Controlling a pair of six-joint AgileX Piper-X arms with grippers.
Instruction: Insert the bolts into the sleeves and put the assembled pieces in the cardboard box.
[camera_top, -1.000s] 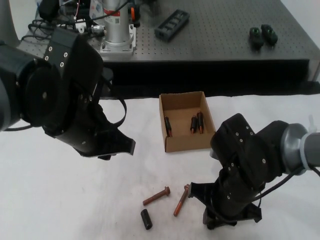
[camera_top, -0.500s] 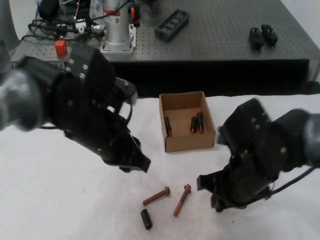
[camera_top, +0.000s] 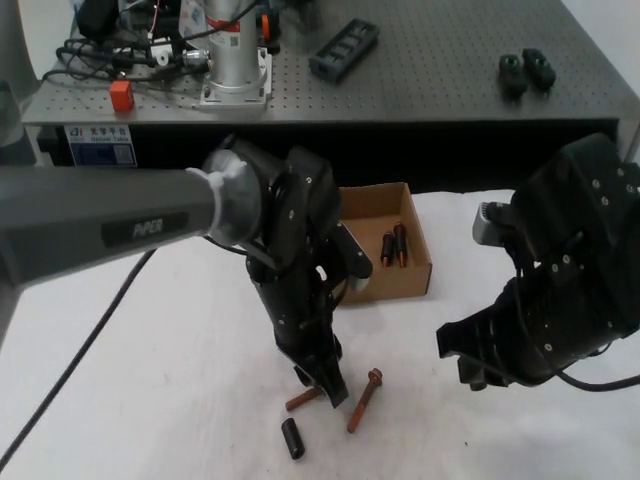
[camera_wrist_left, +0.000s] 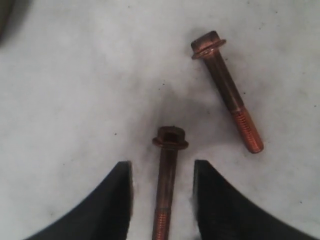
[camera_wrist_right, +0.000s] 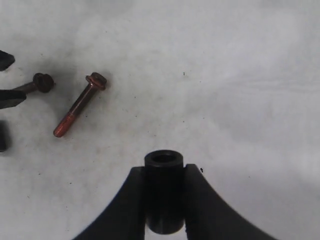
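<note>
Two copper bolts lie on the white cloth. My left gripper (camera_wrist_left: 162, 197) is open and low over one bolt (camera_wrist_left: 167, 185), a finger on each side of its shank; in the high view the gripper (camera_top: 325, 385) stands over that bolt (camera_top: 303, 399). The second bolt (camera_wrist_left: 227, 97) (camera_top: 363, 398) lies just beside it. My right gripper (camera_wrist_right: 163, 172) is shut on a black sleeve (camera_wrist_right: 163, 192), held above the cloth to the right of the bolts. A loose black sleeve (camera_top: 291, 438) lies near the front. The cardboard box (camera_top: 385, 285) holds assembled pieces (camera_top: 393, 245).
The left arm's long grey link (camera_top: 120, 225) crosses the bench from the left. The bulky right arm (camera_top: 560, 290) hangs over the right side of the cloth. Behind the cloth a raised perforated metal plate (camera_top: 440, 60) carries equipment and cables.
The left arm has swung right and down until its gripper straddles a bolt. The right arm has drawn back to the right and upward, away from the bolts.
</note>
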